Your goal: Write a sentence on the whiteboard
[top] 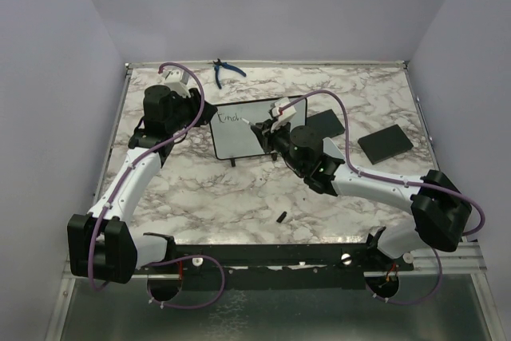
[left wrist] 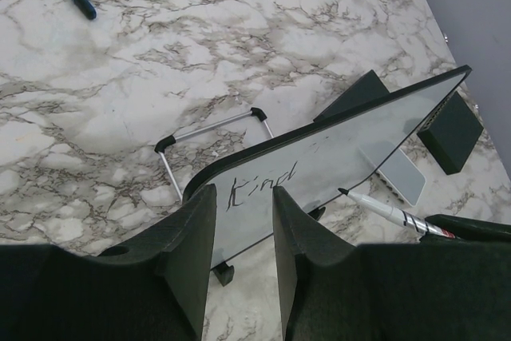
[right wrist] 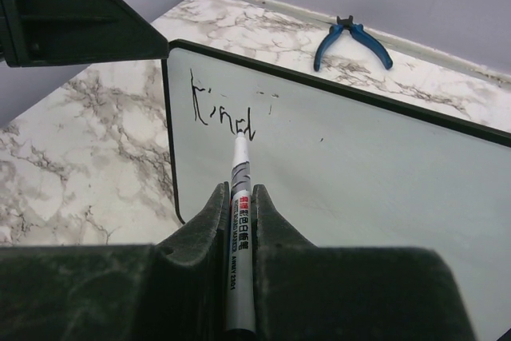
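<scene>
**Near edge.** Metal rail (top: 279, 259) carries both arm bases. The arms are white and black, with purple cables (top: 184, 273) looped along them.

**Surface.** Table (top: 239, 197) has a white marble pattern with grey veins. A small black piece (top: 281, 216) lies alone on it, near the rail.

**Right gripper** (right wrist: 238, 191). Jaws are pressed together on a marker (right wrist: 239, 165), which has a white barrel with red and black print. The black tip hovers off the board face near the last letter.

**Whiteboard** (top: 239, 137). Stands mid-table on small black feet, tilted, between the two grippers.

**Sentence** (right wrist: 222, 113). Only "Kind" shows, in thin black strokes near the board's upper left corner.

**Left gripper** (left wrist: 243, 197). Fingers are at the whiteboard's left end and partly apart.

**Wire stand** (left wrist: 211, 137). Silver with black end-caps, on the marble just behind the board. Whether it is attached to the board cannot be told.

**Black pads.** Two flat rectangles lie to the right of the board. One (top: 326, 124) is just beside it and the other (top: 386, 143) is further right.

**Pliers** (top: 226, 70). Blue-handled, lying at the far edge of the table.

**Room.** Plain pale lilac walls (top: 279, 5) close the table in on three sides. A metal trim strip (top: 319, 63) runs along the far edge.
</scene>
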You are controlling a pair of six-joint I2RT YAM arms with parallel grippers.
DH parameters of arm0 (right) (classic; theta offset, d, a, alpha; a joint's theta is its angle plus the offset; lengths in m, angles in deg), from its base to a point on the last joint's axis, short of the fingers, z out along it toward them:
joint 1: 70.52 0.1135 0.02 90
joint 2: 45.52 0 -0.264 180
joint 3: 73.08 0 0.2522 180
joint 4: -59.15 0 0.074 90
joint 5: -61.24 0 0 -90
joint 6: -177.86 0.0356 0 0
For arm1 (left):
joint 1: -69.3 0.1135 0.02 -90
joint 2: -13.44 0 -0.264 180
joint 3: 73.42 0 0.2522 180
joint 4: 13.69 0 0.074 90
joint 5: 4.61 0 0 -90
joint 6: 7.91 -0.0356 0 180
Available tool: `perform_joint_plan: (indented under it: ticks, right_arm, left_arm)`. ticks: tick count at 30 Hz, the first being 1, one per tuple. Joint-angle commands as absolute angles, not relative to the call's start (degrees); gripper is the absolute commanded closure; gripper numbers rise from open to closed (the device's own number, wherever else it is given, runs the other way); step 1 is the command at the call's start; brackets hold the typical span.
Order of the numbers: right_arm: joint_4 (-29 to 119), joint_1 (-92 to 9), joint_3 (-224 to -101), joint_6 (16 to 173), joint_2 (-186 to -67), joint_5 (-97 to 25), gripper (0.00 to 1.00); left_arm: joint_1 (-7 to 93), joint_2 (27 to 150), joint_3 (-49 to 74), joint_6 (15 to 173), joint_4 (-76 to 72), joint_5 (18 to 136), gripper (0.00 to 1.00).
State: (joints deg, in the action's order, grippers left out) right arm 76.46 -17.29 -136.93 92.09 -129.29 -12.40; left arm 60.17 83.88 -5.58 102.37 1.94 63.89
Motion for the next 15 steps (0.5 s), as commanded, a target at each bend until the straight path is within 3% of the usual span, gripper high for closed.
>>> perform_joint_plan:
  ticks: [1, 15]
  right_arm:
    - [76.8, -17.8, -137.3, 90.9, -128.0, -15.0, 1.0]
    - [78.6, -18.6, -137.9, 90.3, -130.5, -16.6, 1.0]
  left_arm:
    - [59.9, 82.9, -6.5, 101.4, 1.4, 63.7, 0.64]
    - [59.9, 83.2, -6.5, 101.4, 1.5, 63.8, 0.64]
